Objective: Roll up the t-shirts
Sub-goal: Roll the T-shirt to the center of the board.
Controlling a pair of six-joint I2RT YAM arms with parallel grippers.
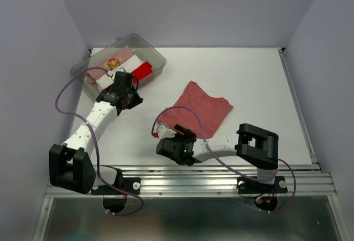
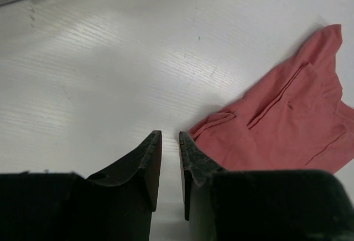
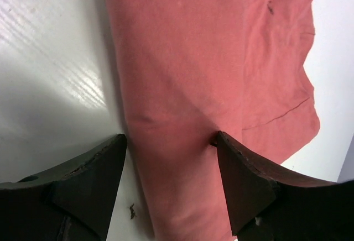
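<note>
A large brick-red t-shirt (image 1: pixel 202 108) lies loosely folded on the white table, right of centre. My right gripper (image 1: pixel 181 135) hovers over its near-left end. In the right wrist view that gripper (image 3: pixel 171 139) is open wide and straddles a folded band of the t-shirt (image 3: pixel 182 58), with the right fingertip touching the cloth. My left gripper (image 1: pixel 128 94) sits beside the tub. In its own view the left gripper (image 2: pixel 170 136) shows a narrow empty gap, with the t-shirt (image 2: pixel 287 119) off to the right. Pale pink (image 1: pixel 119 61), white (image 1: pixel 130 65) and bright red (image 1: pixel 142 71) folded items lie in the tub.
The clear plastic tub (image 1: pixel 157 58) stands at the table's back left corner. Grey walls close in the table on three sides. A metal rail (image 1: pixel 221 172) runs along the near edge. A small dark speck (image 3: pixel 131 211) lies on the table by the shirt.
</note>
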